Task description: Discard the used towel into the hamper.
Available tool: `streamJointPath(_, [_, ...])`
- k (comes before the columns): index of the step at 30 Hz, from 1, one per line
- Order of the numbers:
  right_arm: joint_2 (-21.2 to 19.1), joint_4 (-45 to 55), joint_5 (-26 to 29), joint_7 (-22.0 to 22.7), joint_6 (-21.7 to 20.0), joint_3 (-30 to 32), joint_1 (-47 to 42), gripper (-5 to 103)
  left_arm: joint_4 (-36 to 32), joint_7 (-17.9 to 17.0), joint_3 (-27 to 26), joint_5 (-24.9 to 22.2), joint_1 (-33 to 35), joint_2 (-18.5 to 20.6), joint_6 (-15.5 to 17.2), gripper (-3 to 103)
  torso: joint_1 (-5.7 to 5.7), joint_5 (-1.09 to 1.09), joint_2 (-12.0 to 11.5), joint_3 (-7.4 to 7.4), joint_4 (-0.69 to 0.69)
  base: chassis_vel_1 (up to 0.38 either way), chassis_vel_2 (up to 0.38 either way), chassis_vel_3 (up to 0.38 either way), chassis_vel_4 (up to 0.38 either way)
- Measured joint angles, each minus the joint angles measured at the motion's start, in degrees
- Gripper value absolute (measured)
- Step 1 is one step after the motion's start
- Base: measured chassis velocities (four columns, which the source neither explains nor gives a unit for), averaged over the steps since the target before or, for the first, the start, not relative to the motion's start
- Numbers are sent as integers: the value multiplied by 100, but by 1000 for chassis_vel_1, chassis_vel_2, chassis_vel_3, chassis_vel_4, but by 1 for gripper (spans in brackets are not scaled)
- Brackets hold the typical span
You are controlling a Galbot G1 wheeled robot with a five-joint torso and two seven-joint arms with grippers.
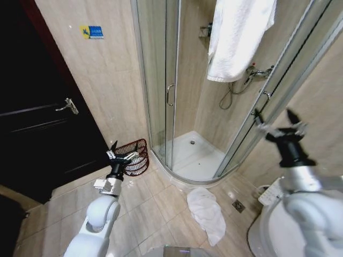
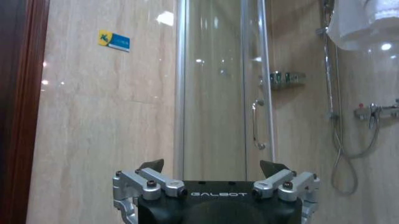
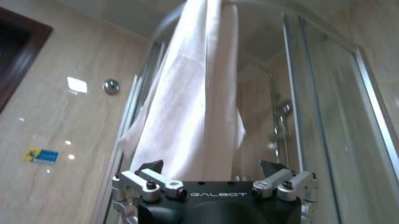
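Bathroom, tiled floor, beige wall tiles. Dark door (image 1: 43,128) at 9 o'clock in the head view, lever handle (image 1: 67,106) on it. Small blue and yellow sticker (image 1: 92,32) on the wall at about 11 o'clock; it shows too in the left wrist view (image 2: 114,40).

Left gripper (image 1: 121,152) held low at about 8 o'clock, jaws spread apart, nothing between them. In its own wrist view (image 2: 212,168) the two fingertips stand well apart, pointing at the shower's glass door.

The hamper (image 1: 137,157): dark reddish-brown wire basket on the floor, against the wall just beside the shower enclosure's near corner. It sits just behind the left gripper from the head camera; whether they touch, cannot tell.

Shower enclosure (image 1: 171,80) at 12 o'clock, curved glass doors, white tray (image 1: 194,155) below. A white towel (image 1: 238,37) hangs from up high at 1 o'clock, draped over the top of the glass; the right wrist view shows it as a long pale fall of cloth (image 3: 187,93) straight ahead.

A second white towel (image 1: 209,213) lies crumpled on the floor at about 5 o'clock, in front of the shower tray, near a floor drain (image 1: 239,205).

Right gripper (image 1: 278,124) raised at 3 o'clock, beside the glass panel's edge, jaws wide open and empty; same in its wrist view (image 3: 212,168). It points up toward the hanging towel, well apart from it.
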Motion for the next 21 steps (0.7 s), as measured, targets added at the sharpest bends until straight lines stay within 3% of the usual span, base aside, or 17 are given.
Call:
streamJointPath(2, [-125,-62,79,13,-44,-18,159,100,-39,-14,-38,0,67,17,0,100,-1,1,-2,-1,3,0,0,0,0])
streamJointPath(4, [-545,-315,419,73,-262,-145,863,100,-104,-32,-139,11,226,24,-80,100,-6,-1,-8,-6,4,0,0,0,0])
streamJointPath(8, [-964,-726,777,114,-614,-381,1742,100,-122,-30,-157,91,350,-86,-213,100,-7,-4,-16,-9,4,0,0,0,0])
streamJointPath(13, [-1354,-1251,1086,43,-730,-654,2501,100,-97,-20,-96,207,371,-173,-288,100,-10,-1,-20,-12,3,0,0,0,0])
streamJointPath(17, [-1840,-2070,1441,-103,-730,-1891,4306,100,-71,-11,-53,296,309,-243,-301,100,-12,-3,-26,-15,2,0,0,0,0])
streamJointPath(18, [-1840,-2070,1441,-103,-730,-1891,4306,100,-71,-11,-53,296,309,-243,-301,100,-12,-3,-26,-15,2,0,0,0,0])
streamJointPath(21, [-1845,-2433,1563,-48,-743,-2847,5653,100,-70,-11,-69,308,288,-257,-291,100,-13,-4,-30,-16,3,0,0,0,0])
